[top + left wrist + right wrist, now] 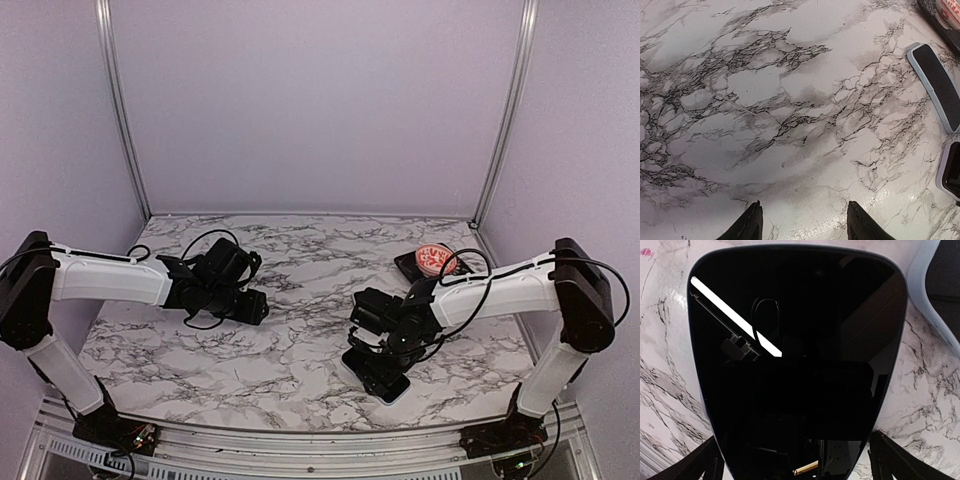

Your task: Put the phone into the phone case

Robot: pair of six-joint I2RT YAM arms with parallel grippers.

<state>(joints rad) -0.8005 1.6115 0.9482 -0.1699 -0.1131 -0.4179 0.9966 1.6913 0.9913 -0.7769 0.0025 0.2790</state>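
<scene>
The phone (390, 385) is seen lying flat, screen up, on the marble tabletop (300, 350) at the lower centre-right of the top view. It is straddled by the right fingers (895, 462), which are spread wide and not closed on it. Just beyond it, at the upper right of the right wrist view, the pale-rimmed phone case (921, 287) is laid, with the phone outside it. At mid-left, the left fingers (751, 225) are held partly apart over bare marble, with nothing between them. At the far right, a dark object with a red round top (433, 259) is seen.
</scene>
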